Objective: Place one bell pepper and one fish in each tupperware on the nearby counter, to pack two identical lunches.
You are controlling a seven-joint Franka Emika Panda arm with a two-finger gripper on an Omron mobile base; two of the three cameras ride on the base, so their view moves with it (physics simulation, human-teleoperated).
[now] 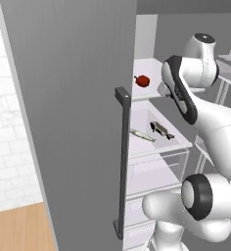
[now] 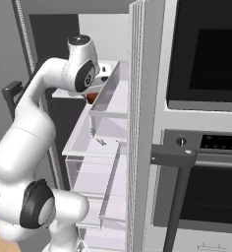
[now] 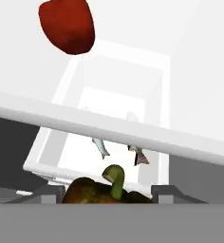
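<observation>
White arm with dark joints (image 1: 205, 122) rises from the base, bends at the elbow and reaches forward at upper-shelf height. Hand (image 3: 107, 193) shows two dark fingertips (image 3: 46, 195) set apart, closed around a dark bell pepper with green stem (image 3: 104, 189).

No legible text or labels anywhere.
</observation>
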